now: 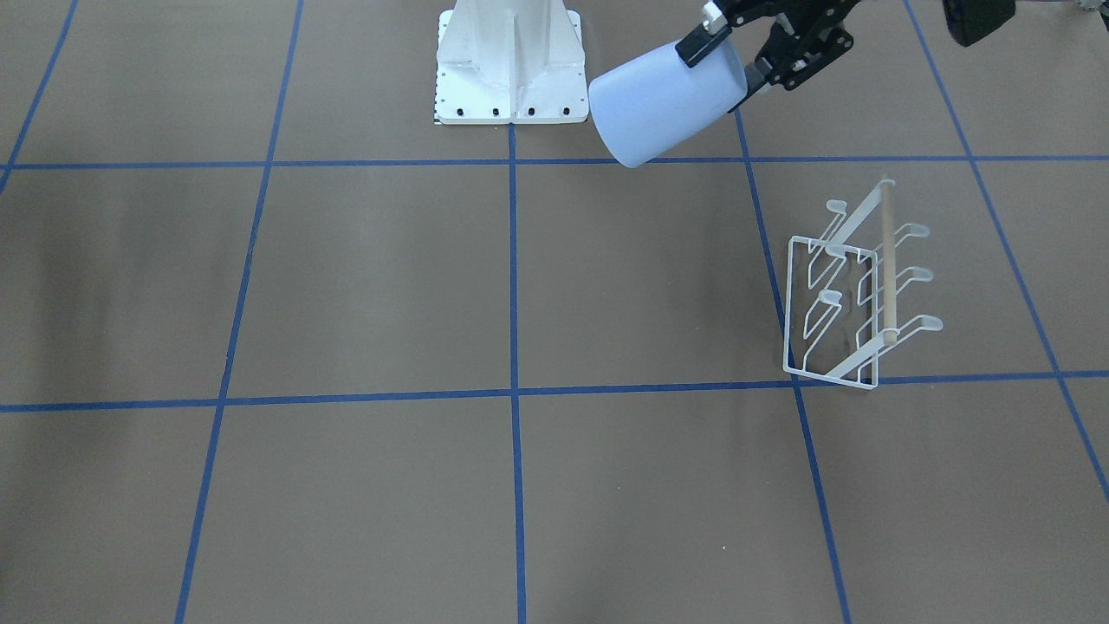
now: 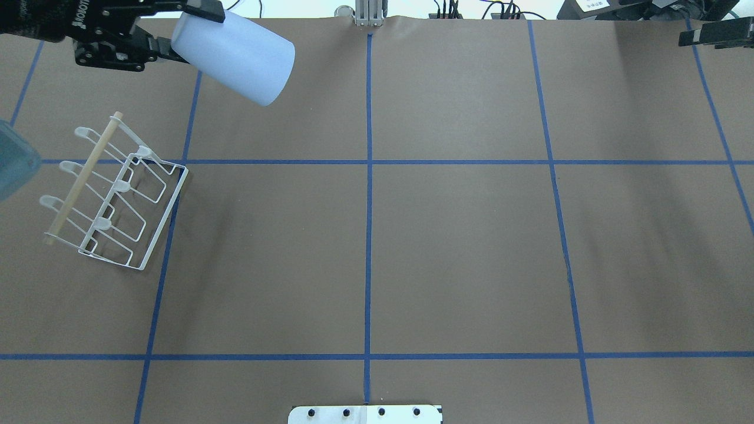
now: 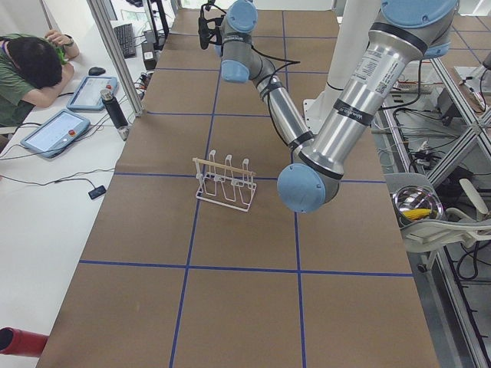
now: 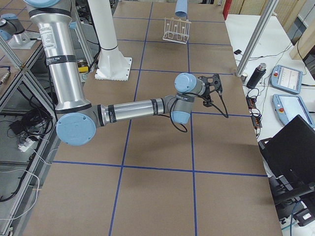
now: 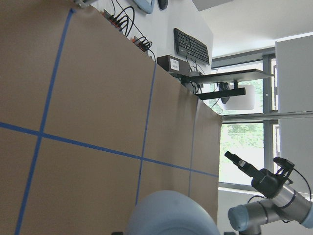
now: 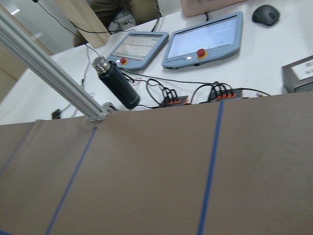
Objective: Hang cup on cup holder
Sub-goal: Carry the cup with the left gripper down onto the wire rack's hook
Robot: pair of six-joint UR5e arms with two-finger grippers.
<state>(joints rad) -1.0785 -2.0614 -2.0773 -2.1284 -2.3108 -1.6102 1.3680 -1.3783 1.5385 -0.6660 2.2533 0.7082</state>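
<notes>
Cup point(image 2: 235, 56) is off the table, clamped in the left gripper point(image 2: 179, 32) at one end: one finger lies on the outer wall and we can't see the other. Its long axis is tilted, with the likely mouth pointing away from the gripper toward table centre. The end in the gripper is likely the base, but we can't confirm it. Cup holder point(image 2: 121, 186) stands on the table on the robot's left side, nearer the robot's base than the cup and not touching it, with nothing on its prongs. Key relation: the rack lies back toward the robot from the gripper, while the cup points roughly across the rack's wooden dowel point(image 2: 82, 176), away from the prongs. We judge the wrist needs to reorient so the mouth faces down onto an upturned prong. Right gripper point(image 5: 259, 164) has its fingers apart and holds nothing. It is well apart at the far side, so this is the left arm's job.
</notes>
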